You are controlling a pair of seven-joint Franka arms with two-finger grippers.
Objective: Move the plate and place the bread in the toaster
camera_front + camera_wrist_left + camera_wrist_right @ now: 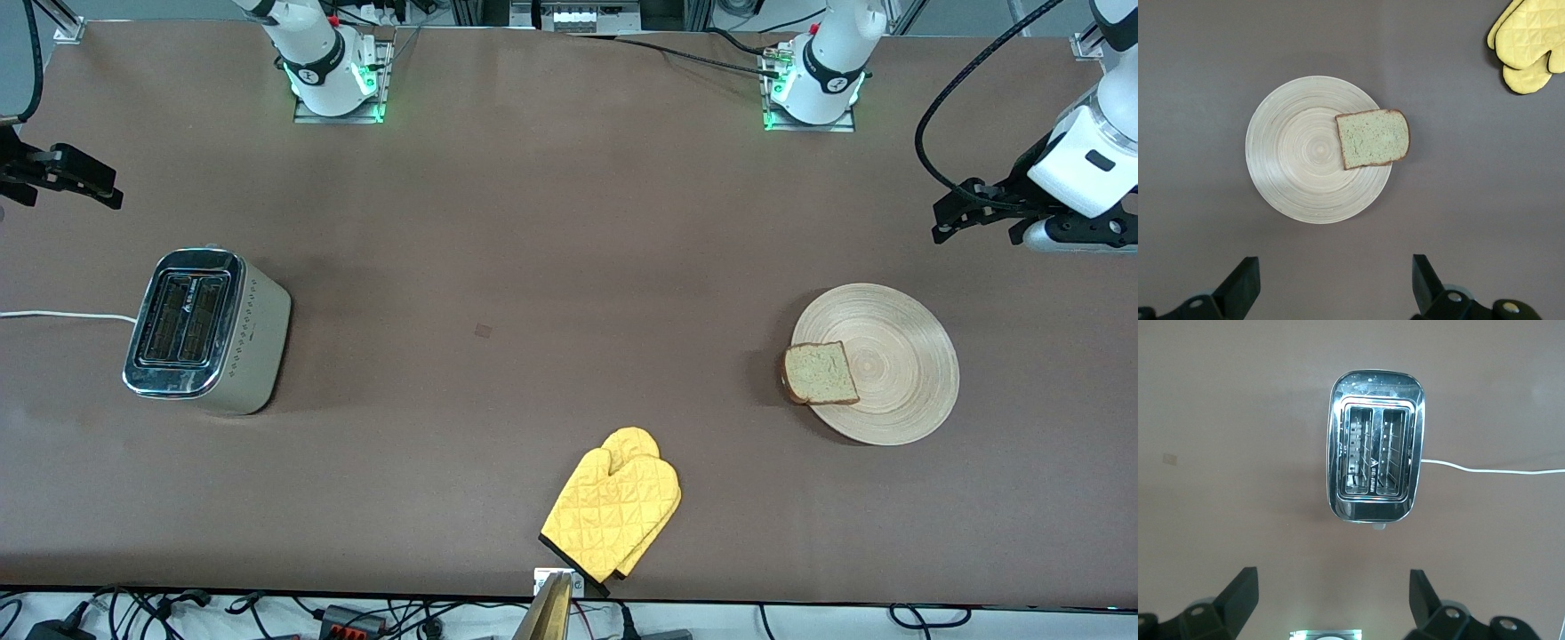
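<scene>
The round light-wood plate (898, 351) (1295, 157) lies toward the left arm's end of the table. The bread (820, 373) (1373, 138) rests on the plate's rim on the side toward the toaster and overhangs it slightly. The toaster (206, 331) (1377, 447) stands toward the right arm's end, with both slots bare. My left gripper (976, 233) (1336, 280) hangs open over bare table beside the plate, holding nothing. My right gripper (76, 191) (1333, 593) hovers open over bare table beside the toaster, also holding nothing.
A yellow oven mitt (613, 511) (1528, 40) lies near the table's front edge, between the toaster and the plate. The toaster's white cord (53, 315) (1491, 471) runs off toward the table's end. The arm bases (333, 71) (813, 84) stand along the back edge.
</scene>
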